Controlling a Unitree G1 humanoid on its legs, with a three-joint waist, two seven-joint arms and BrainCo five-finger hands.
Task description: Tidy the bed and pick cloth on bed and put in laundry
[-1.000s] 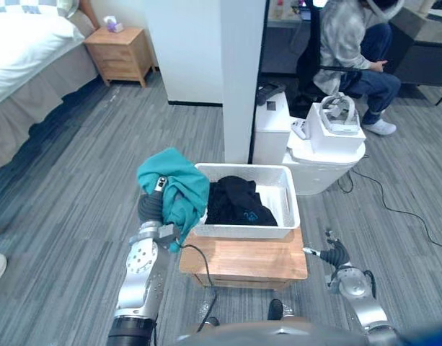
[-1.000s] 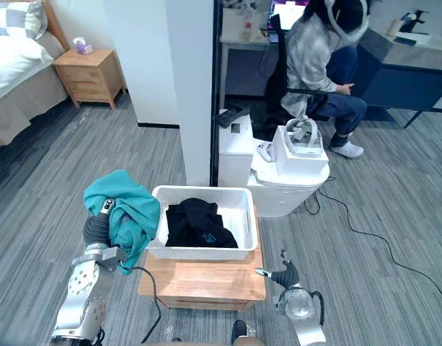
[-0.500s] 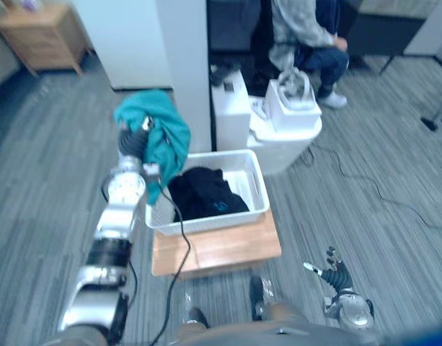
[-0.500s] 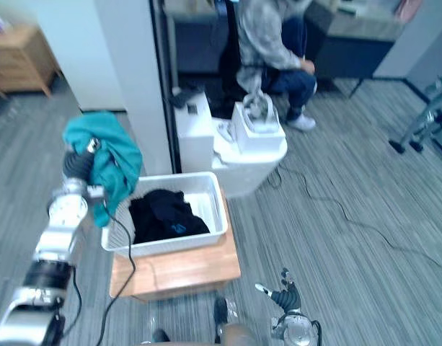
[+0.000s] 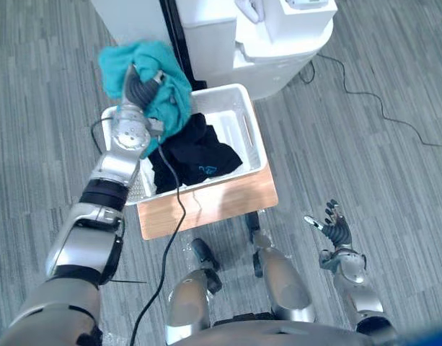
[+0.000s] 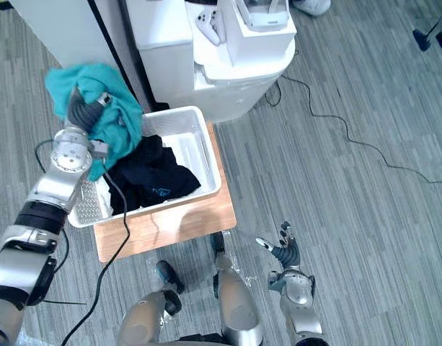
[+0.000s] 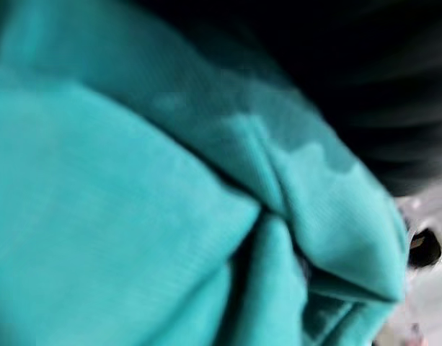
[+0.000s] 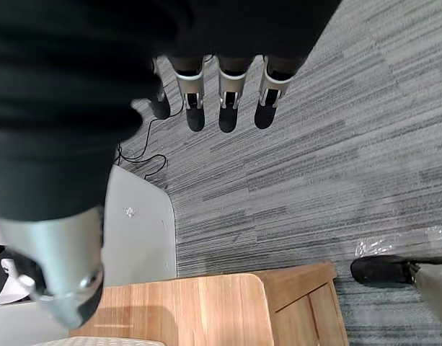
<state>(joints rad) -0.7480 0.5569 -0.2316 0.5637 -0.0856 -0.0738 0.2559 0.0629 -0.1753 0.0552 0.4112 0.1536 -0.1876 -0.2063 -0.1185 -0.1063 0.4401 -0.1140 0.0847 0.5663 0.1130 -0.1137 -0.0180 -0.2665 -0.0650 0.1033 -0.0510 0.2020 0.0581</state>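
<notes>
the teal cloth is soft, matt knit fabric in loose folds, the black garment matt cloth too, the basket smooth white plastic with slotted walls, the stand satin-smooth pale wood, the carpet rough, streaked grey pile.

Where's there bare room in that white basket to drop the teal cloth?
Bare basket floor shows along its right wall, beside the black clothes, up to the far right corner. Left and middle are crowded: black clothes heaped there, teal cloth and left robot hand over the far left corner.
</notes>
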